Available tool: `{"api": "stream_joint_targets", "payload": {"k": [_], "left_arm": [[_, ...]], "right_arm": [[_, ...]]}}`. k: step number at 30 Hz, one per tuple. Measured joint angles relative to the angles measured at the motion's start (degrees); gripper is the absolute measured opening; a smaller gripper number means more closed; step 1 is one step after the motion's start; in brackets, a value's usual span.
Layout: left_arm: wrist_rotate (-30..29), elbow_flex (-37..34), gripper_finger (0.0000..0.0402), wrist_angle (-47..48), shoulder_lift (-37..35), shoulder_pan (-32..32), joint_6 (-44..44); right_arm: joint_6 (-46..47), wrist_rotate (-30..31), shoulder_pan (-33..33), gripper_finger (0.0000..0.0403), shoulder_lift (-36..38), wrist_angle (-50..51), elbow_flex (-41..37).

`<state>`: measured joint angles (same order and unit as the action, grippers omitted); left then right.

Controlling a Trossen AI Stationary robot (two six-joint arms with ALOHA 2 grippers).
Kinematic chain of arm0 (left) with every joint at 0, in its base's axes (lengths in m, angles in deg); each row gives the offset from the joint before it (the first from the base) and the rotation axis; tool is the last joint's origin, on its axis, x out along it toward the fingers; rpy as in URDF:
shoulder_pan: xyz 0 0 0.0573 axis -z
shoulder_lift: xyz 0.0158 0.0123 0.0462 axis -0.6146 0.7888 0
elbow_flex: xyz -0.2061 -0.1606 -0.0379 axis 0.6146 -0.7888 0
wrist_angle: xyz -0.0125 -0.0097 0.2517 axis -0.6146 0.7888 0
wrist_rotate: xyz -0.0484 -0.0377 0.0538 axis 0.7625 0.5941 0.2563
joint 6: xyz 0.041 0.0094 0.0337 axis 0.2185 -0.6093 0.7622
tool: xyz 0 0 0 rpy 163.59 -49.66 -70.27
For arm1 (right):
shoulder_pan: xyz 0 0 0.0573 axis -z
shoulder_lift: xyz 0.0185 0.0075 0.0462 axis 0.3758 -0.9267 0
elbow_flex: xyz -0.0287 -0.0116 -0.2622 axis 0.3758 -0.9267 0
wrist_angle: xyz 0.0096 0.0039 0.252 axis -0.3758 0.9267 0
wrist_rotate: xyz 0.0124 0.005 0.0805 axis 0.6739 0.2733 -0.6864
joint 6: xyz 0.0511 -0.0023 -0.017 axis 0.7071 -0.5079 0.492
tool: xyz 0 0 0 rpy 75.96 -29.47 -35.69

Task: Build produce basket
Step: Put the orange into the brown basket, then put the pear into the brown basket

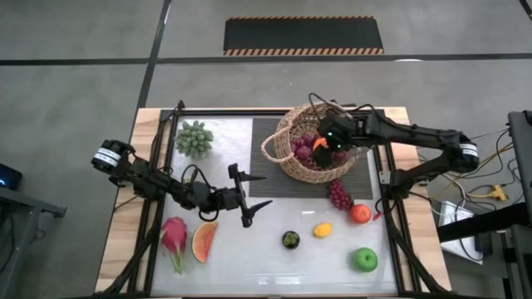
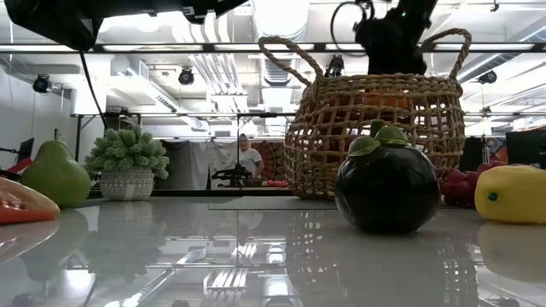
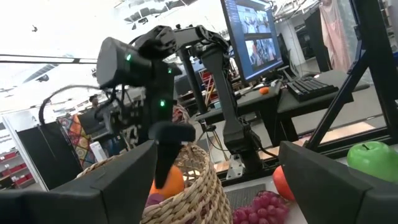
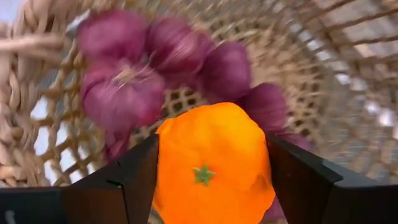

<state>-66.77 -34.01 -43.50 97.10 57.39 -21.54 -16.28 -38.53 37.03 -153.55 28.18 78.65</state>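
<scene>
The basket (image 1: 314, 143) stands on a dark mat at the back of the counter (image 1: 274, 262), slightly right of centre, with purple onions lying inside. Over its opening the right claw (image 4: 208, 168) pinches an orange (image 4: 211, 162) between both fingers — the fruit sits just above the onions. Outside, near the basket, lie red grapes (image 1: 339, 194), a tomato (image 1: 360, 213), a lemon (image 1: 322, 229) and a green apple (image 1: 365, 259). The left claw (image 1: 249, 198) hovers mid-counter, fingers spread — pinching nothing.
</scene>
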Motion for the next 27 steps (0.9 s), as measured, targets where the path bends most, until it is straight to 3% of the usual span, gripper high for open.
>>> {"api": "stream_joint_targets", "payload": {"k": [5,16,27], "left_arm": [[0.00,0.00,0.0319,-0.02,0.00,0.00,0.00],[0.02,0.00,0.0319,0.00,0.00,0.04,-0.05],[-0.18,-0.11,0.0319,0.09,0.00,0.09,-7.13]], "right_arm": [[-3.37,-4.90,-0.06,0.0262,-4.05,-0.02,-0.02],[-3.68,-4.86,-0.02,0.0354,-8.31,0.68,1.26],[-2.19,-4.66,-2.84,0.0349,-3.42,2.61,6.62]]}}
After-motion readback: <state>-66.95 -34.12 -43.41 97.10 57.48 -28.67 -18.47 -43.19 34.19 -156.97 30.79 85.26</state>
